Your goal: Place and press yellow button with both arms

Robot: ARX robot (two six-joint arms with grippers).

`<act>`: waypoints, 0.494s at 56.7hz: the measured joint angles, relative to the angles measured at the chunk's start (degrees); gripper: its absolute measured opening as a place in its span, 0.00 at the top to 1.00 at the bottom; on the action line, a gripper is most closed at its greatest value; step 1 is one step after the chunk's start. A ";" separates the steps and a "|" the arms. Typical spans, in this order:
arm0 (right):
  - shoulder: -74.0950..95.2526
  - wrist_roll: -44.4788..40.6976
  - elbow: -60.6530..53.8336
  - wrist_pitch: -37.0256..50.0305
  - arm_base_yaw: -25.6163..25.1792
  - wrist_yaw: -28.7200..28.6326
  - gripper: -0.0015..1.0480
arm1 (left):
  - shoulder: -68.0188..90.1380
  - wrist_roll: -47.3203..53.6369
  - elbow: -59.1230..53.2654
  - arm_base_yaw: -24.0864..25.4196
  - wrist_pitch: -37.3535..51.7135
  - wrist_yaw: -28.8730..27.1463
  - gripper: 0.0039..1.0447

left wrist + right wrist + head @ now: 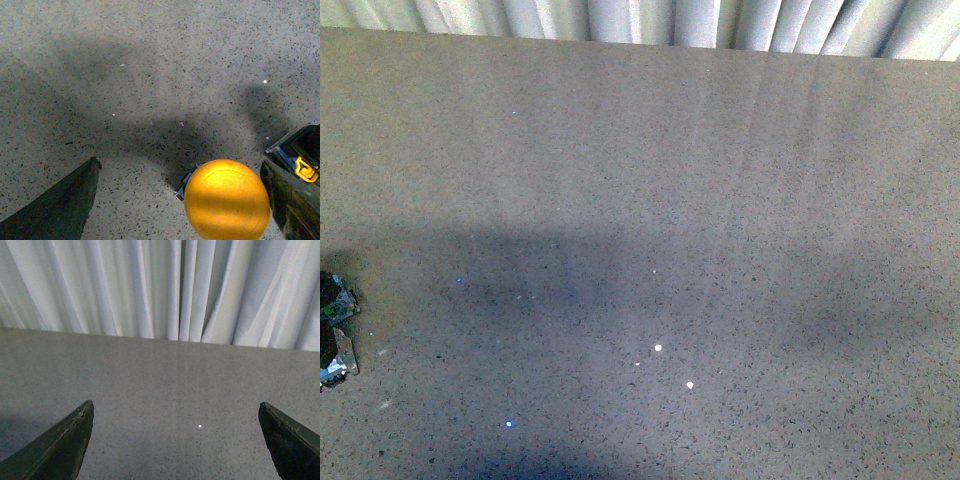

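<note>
Front view: A speckled grey counter (720, 200) runs back to a straight far edge under a pale pleated curtain (620, 20). A dark shiny scrap (335, 330) lies at the left border, with wide open surface to its right. Neither arm shows.

Left wrist view: The yellow button (227, 199) sits between the fingers of the left gripper (180, 162). Its round dome faces the lens, so its axis runs towards the camera and its body is mostly hidden beneath. The jaws stand wide apart. One finger (292, 200) is just beside the dome; the other is well clear across bare counter.

Right wrist view: The right gripper (174, 407) is spread wide over open counter, holding nothing, facing the far edge and curtain.
</note>
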 joint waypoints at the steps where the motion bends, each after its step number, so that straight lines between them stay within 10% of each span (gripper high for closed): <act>1: 0.00 0.00 0.00 0.00 0.00 0.00 0.09 | 0.00 0.00 -0.02 -0.04 0.00 -0.02 0.12; 28: 0.00 0.00 0.00 0.00 0.00 0.00 0.09 | 0.02 -0.02 -0.20 -0.44 0.00 -0.09 0.68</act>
